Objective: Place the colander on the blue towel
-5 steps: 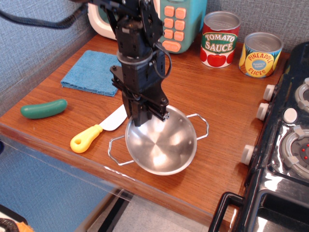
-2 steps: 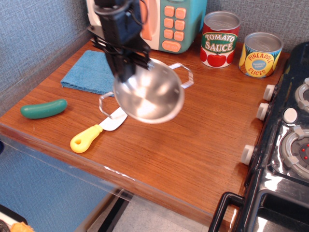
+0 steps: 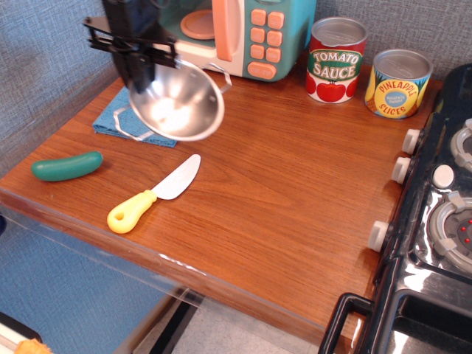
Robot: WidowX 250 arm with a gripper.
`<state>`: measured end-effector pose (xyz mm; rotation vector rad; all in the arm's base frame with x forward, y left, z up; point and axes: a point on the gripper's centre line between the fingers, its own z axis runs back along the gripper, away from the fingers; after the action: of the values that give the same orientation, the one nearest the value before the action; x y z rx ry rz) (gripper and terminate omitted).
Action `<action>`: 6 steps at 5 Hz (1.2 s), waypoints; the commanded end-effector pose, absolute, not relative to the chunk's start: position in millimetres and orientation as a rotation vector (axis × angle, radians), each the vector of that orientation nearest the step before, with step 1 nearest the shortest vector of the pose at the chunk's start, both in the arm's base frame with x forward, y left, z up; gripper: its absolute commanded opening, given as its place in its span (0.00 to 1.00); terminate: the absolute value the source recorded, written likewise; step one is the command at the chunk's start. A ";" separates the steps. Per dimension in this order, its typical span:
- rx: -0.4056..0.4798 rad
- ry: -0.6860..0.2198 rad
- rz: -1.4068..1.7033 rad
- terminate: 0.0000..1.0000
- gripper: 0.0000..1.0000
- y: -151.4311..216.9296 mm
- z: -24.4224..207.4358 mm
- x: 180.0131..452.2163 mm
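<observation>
from the far left, the green toy cucumber [image 3: 66,166] lies near the front edge of the wooden surface [image 3: 295,192], well apart from the work. next along, my tool [image 3: 141,74] is pinching the colander [image 3: 177,102] by its back left rim, and the bowl hangs tilted in the air over the blue towel [image 3: 118,122], hiding most of the cloth; only the towel's left and front edges show beneath it. a second ago that colander sat low by the front of the surface, right beside the knife, and then it was midway and lifted; now it has travelled up and left until it is above its target. i judge the carry is nearly finished and what remains is to lower, level the bowl, and let go so it rests on the cloth rather than half off the front edge. the yellow-handled knife [image 3: 153,195] now lies uncovered and clear of the bowl. behind, the toy microwave [image 3: 243,33] stands close to the colander's far handle, so i would watch that gap. further right the tomato sauce can [image 3: 336,60], the pineapple can [image 3: 399,83] and the stove [image 3: 442,199] are well out of the way.
</observation>
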<state>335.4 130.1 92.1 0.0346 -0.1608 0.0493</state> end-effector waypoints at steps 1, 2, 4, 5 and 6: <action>0.068 -0.190 0.189 0.00 0.00 179.5 96.1 345.6; 0.079 -0.169 0.211 0.00 0.00 186.8 85.3 348.3; 0.100 -0.121 0.237 0.00 0.00 198.0 57.4 348.5; 0.082 -0.098 0.270 0.00 1.00 199.2 51.1 345.6; 0.052 -0.083 0.305 0.00 1.00 201.4 48.1 340.0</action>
<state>348.2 195.7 33.4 0.0328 -0.0453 0.2927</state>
